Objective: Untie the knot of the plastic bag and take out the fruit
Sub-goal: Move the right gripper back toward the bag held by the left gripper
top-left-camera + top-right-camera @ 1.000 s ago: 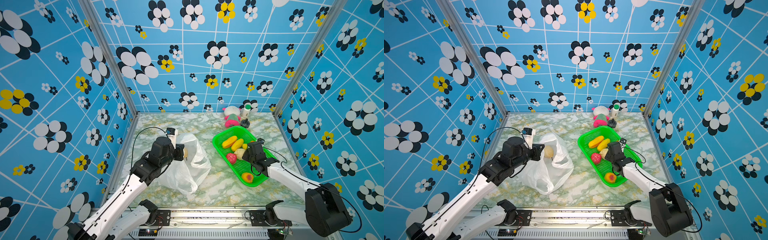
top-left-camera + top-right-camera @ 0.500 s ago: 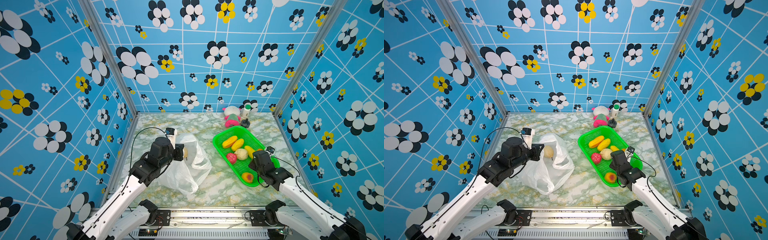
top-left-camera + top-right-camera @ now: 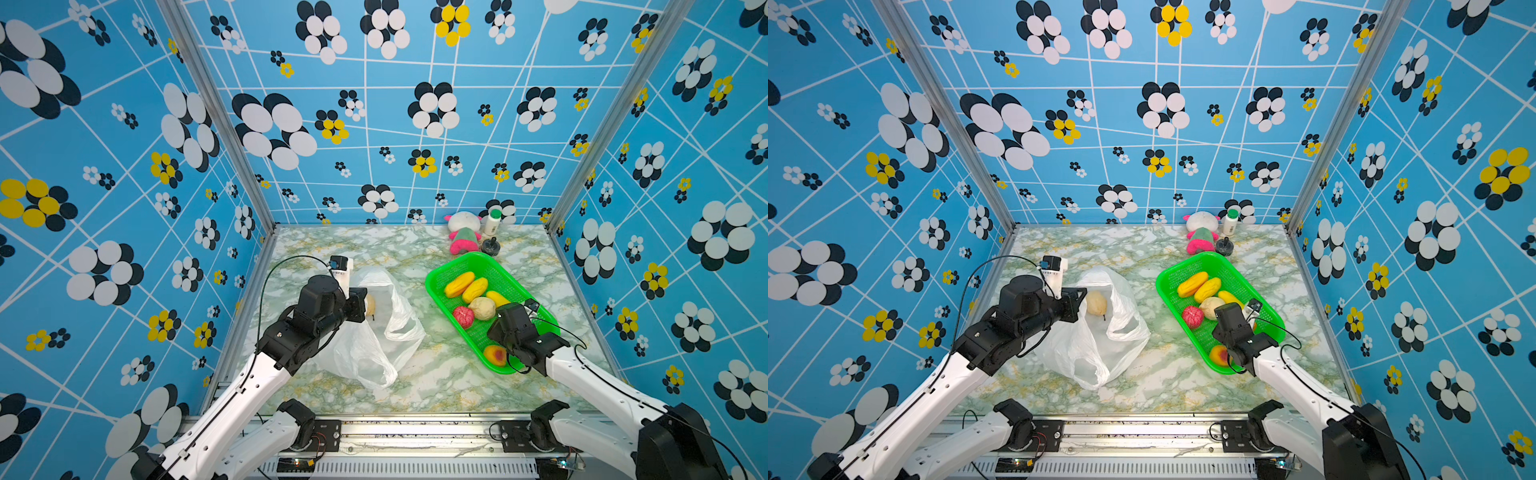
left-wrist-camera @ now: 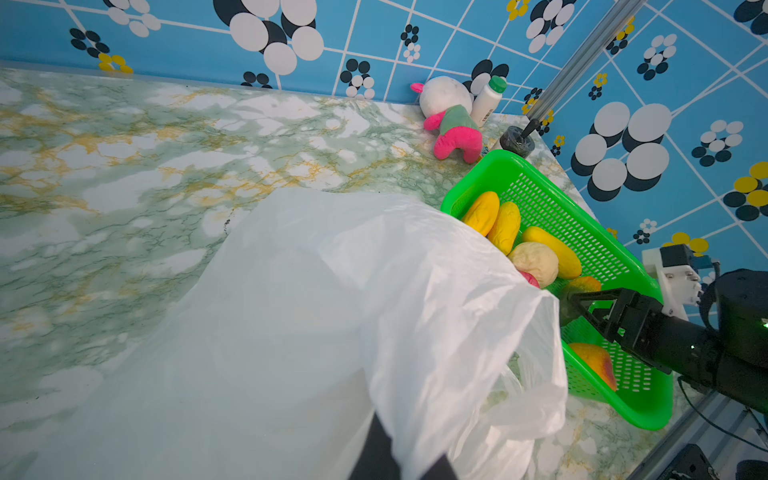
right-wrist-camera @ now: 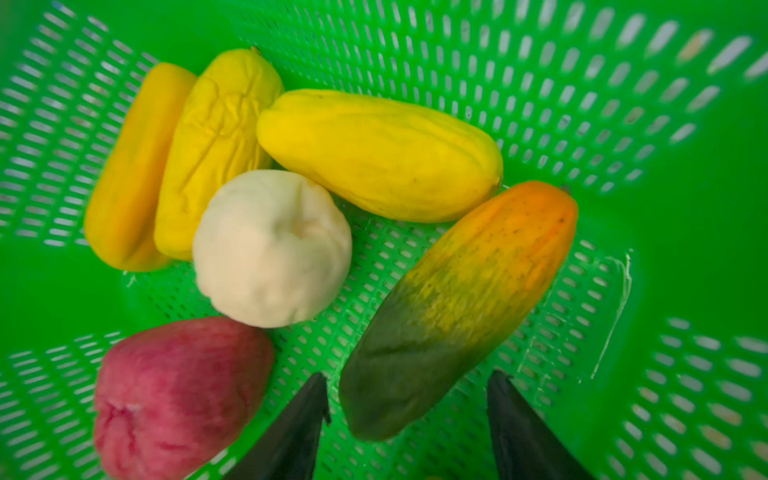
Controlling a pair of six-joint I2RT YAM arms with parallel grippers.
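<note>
Plastic bag (image 3: 374, 345) lies left of centre on the marble table (image 3: 353, 249), its mouth gaping upward.

Left gripper (image 3: 360, 305) is at the bag's far-left rim, clamped shut on the film and holding that rim raised. In the left wrist view the film drapes over its fingers (image 4: 374, 449).

One beige fruit (image 3: 1096, 302) sits inside the bag, just right of the left gripper's tips.

Right gripper (image 5: 407, 374) hangs over the near half of the green basket (image 3: 478, 262), right of the bag and well apart from it. Its jaws are spread and grip nothing.

In the right wrist view the green end of an orange-green oblong fruit (image 5: 457, 307) lies between the two fingers (image 5: 299, 424), with a gap on each side.

Also in the basket:
- Three yellow-orange oblong fruits (image 5: 374, 153).
- A beige round fruit (image 5: 270, 249).
- A red-pink fruit (image 5: 174, 395).
- An orange-red fruit (image 3: 494, 355) at the near end.
</note>
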